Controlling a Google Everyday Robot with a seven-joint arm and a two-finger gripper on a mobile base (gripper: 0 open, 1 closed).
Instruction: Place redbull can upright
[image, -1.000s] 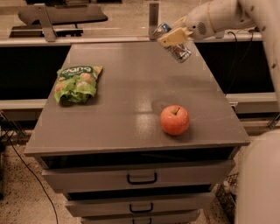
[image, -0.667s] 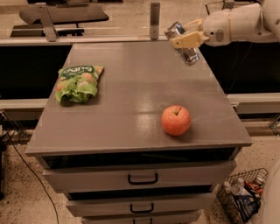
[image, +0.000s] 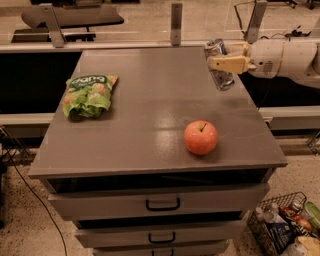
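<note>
The redbull can (image: 220, 75) is a slim silver-and-blue can held above the right rear part of the grey table top (image: 150, 115). It is nearly upright, leaning slightly. My gripper (image: 226, 62) comes in from the right on a white arm and is shut on the can around its middle, one cream finger (image: 227, 64) across its front. The can's lower end hangs close over the table near the right edge; I cannot tell whether it touches.
A red apple (image: 200, 137) sits at the front right of the table. A green snack bag (image: 89, 94) lies at the left. Drawers (image: 162, 204) are below the top. A wire basket of items (image: 285, 227) stands on the floor at lower right.
The arm has lowered to a more level reach from the right. The can it holds has turned from tilted to nearly upright and sits lower over the table's right rear part.
</note>
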